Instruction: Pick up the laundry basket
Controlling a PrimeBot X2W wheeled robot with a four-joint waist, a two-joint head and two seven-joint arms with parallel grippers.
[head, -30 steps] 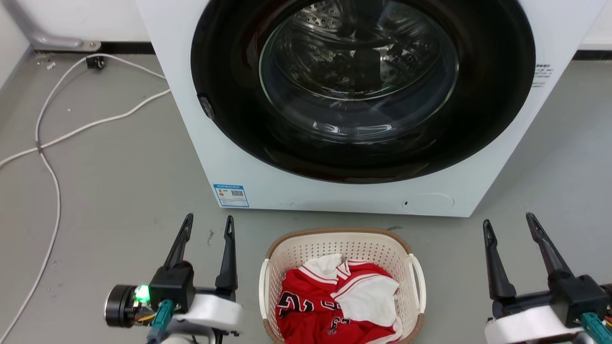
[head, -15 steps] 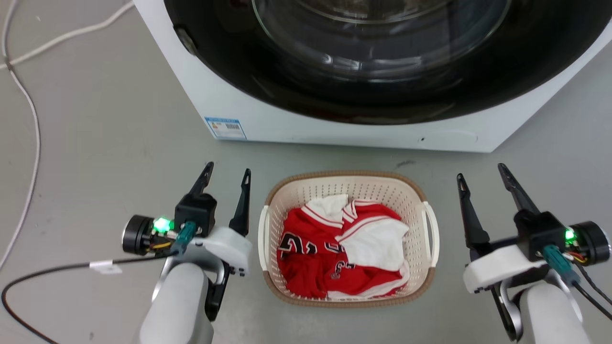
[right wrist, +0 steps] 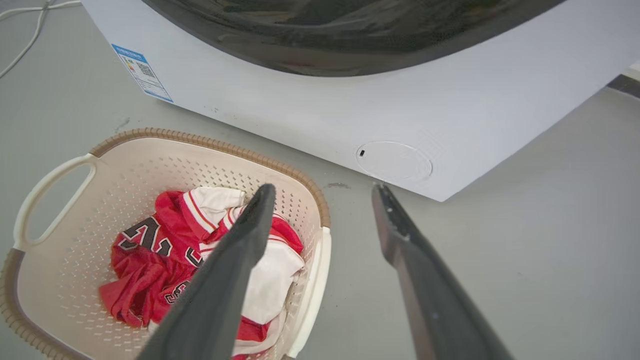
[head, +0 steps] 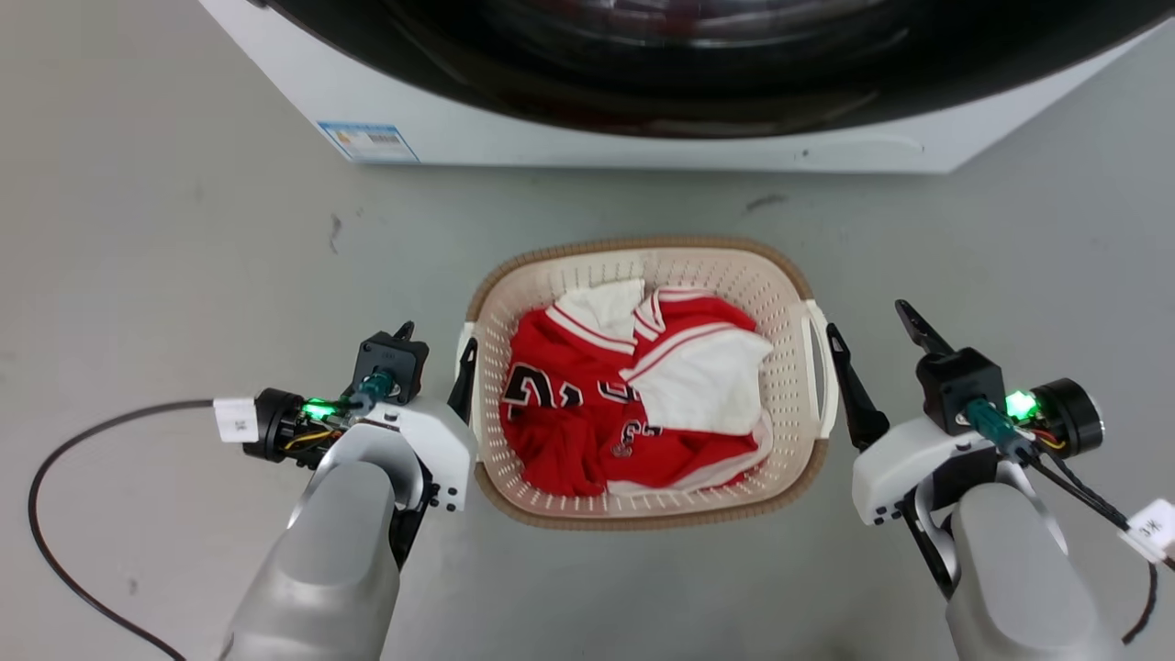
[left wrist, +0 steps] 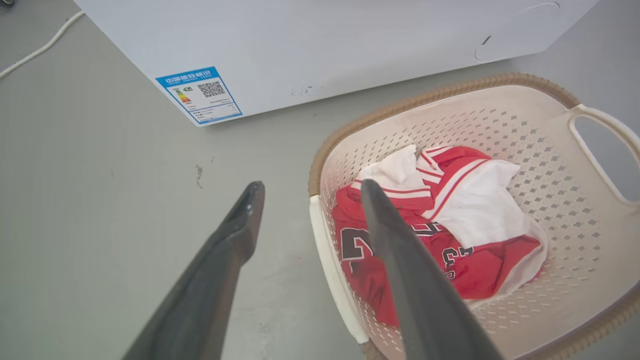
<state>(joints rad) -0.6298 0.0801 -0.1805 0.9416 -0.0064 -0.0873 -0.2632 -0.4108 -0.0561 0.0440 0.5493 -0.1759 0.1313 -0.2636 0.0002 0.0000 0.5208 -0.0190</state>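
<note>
The laundry basket (head: 643, 250) stands on the grey floor in front of the washer, cream with a brown rim, holding a red and white jersey (head: 587, 404). My left gripper (head: 437, 338) is open beside the basket's left handle (head: 466, 341). In the left wrist view this gripper (left wrist: 311, 185) has one finger over the floor and the other over the basket (left wrist: 400, 107), with the handle (left wrist: 330, 260) between them. My right gripper (head: 867, 318) is open by the right handle (head: 811, 367). In the right wrist view this gripper (right wrist: 324, 187) straddles that handle (right wrist: 312, 290). Neither gripper holds anything.
The white washer (head: 643, 147) with its dark round door stands just behind the basket. A black cable (head: 55, 477) loops above the floor at the left, and a white cable (right wrist: 30, 20) lies farther off. Grey floor lies on both sides of the basket.
The head camera has tilted down, so the washer has slid up the picture. Both grippers have moved inward, from well apart of the basket to its side handles. Both stay open.
</note>
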